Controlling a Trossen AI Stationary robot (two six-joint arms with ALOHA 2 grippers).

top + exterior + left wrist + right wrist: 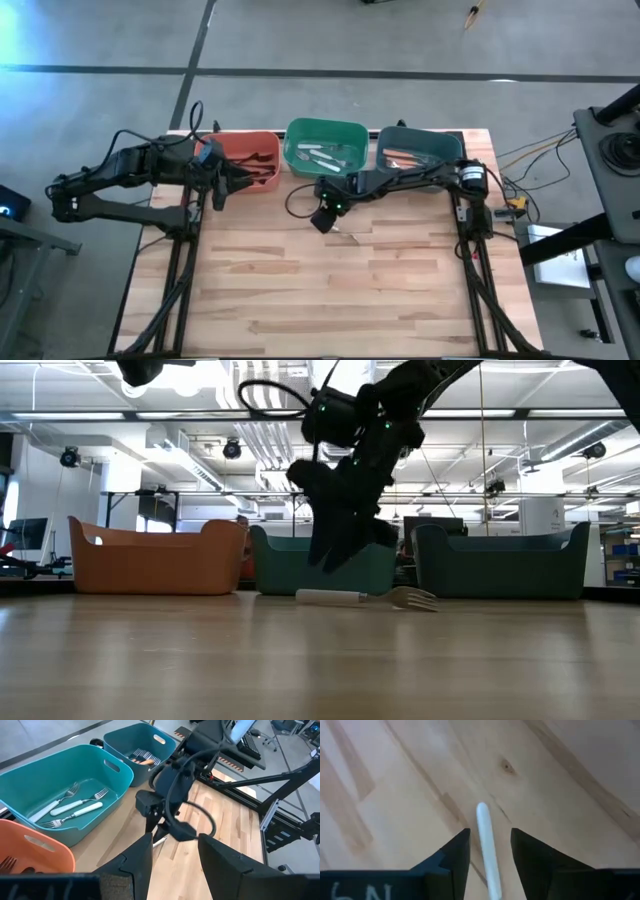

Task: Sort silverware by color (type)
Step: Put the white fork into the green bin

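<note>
One white-handled fork (365, 597) lies flat on the wooden table in front of the bins; it also shows in the high view (346, 237). My right gripper (490, 834) hangs open just above it, pointing down, with a finger on either side of the white handle (486, 835) and not touching it. In the low view my right gripper's fingertips (330, 558) stand clear above the fork. My left gripper (235, 178) is open and empty beside the red-orange bin (250, 150).
Three bins stand along the far edge. The red-orange bin holds dark-handled forks (264, 166). The green bin (300, 135) holds white-handled forks (322, 155). The teal bin (445, 145) holds orange-handled forks (404, 155). Bare wooden table (330, 300) lies toward the near edge.
</note>
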